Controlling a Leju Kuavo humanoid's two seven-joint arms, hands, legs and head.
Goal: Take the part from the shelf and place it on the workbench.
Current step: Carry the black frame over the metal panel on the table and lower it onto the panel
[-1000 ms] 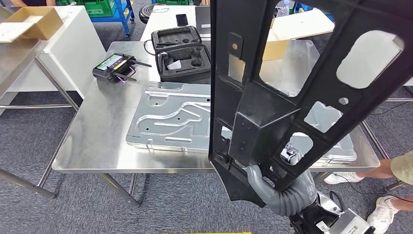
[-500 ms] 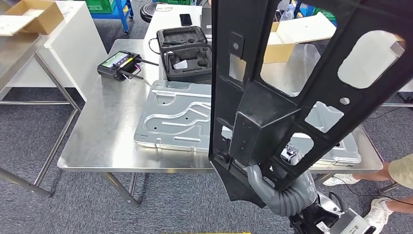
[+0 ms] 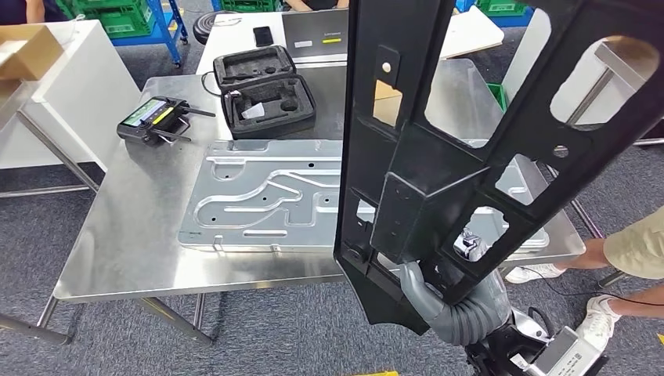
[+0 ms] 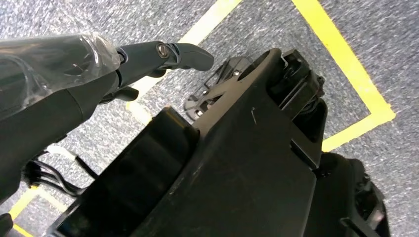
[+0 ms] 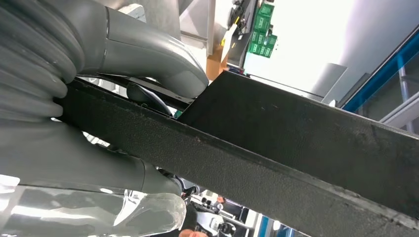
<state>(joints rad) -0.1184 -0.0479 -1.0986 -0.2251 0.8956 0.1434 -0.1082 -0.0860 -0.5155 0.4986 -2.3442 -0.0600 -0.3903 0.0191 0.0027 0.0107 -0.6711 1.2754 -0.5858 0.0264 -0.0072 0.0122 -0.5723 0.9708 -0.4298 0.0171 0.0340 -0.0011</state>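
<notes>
The part (image 3: 438, 157) is a big black plastic frame with several cut-outs. It stands upright close in front of me and hides the right half of the workbench (image 3: 125, 235), a steel table. My right hand (image 3: 429, 296) grips the part at its lower end, below the table's front edge. In the right wrist view the thick grey thumb (image 5: 148, 54) lies over a black bar of the part (image 5: 296, 148). My left hand (image 4: 123, 64) hangs over the carpet with its dark fingers (image 4: 168, 51) stretched out and nothing in them.
On the workbench lie a large silver pressed metal plate (image 3: 266, 204), an open black foam case (image 3: 262, 90) and a handheld controller (image 3: 153, 121). A person's leg and shoe (image 3: 618, 258) are at the right. White tables stand behind and to the left. Yellow floor lines (image 4: 346, 49) mark the carpet.
The camera has moved: the whole table has shifted left and lower in the picture and looks nearer. The black part stays in my right hand in the same pose.
</notes>
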